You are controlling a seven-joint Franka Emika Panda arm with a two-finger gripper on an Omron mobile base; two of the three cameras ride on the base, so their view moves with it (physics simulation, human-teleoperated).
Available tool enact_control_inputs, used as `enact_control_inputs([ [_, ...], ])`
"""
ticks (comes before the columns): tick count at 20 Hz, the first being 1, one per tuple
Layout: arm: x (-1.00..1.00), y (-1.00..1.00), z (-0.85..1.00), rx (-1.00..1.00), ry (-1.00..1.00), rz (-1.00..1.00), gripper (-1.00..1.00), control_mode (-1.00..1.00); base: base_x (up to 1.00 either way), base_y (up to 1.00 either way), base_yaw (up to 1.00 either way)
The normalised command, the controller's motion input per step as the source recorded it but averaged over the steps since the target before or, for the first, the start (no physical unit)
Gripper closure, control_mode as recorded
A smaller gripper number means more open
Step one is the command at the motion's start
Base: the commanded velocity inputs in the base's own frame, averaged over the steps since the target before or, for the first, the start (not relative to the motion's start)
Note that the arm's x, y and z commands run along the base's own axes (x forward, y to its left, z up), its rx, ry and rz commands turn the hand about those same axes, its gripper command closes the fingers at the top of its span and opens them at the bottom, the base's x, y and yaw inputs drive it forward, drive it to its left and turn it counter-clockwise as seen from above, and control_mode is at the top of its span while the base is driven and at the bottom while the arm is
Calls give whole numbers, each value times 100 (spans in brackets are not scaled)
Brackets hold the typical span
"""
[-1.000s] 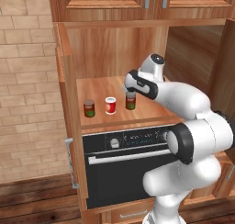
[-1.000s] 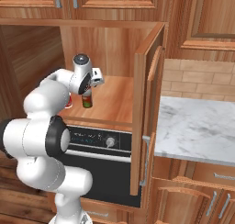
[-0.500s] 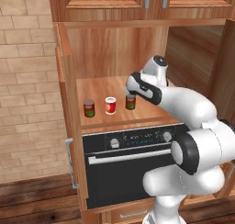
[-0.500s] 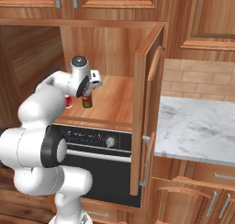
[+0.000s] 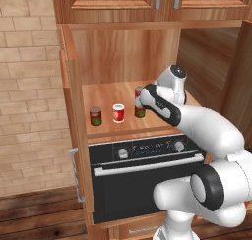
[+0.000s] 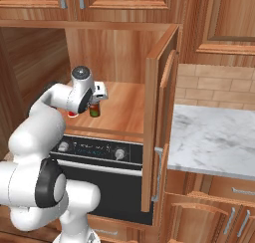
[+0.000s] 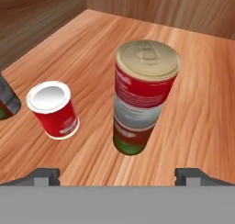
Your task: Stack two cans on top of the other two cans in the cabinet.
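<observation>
Fingertips point(image 7: 45, 174) sit wide apart at the bottom of the hand view, the gripper point(image 7: 119, 176) spread and empty, just short of the stack point(image 7: 142, 99). That stack is one red can set on a dark can, standing upright on the shelf point(image 7: 193, 103) of the cabinet point(image 5: 71, 135). One pair looks done, so the step in hand is most likely to draw clear and go for the second red can.

To do it well, back straight off without brushing the stack, which looks tippy. Then come over the loose red can point(image 7: 53, 109), which stands alone on the shelf beside the stack and apart from it, and close low on its label.

Farther off stands the other dark can point(image 5: 95, 116), bare on top, near the niche's left wall. The red can belongs there, set down square.
</observation>
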Motion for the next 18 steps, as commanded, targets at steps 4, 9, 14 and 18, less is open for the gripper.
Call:
enact_control_inputs([
  [4, -39, 16, 0, 1, 0, -6, -100, -100, 0, 0, 0],
  [9, -37, 15, 0, 2, 0, -7, -100, -100, 0, 0, 0],
  [14, -24, 20, 0, 7, 0, -1, -100, -100, 0, 0, 0],
  [18, -21, 23, 0, 10, 0, 0, -100, -100, 0, 0, 0],
])
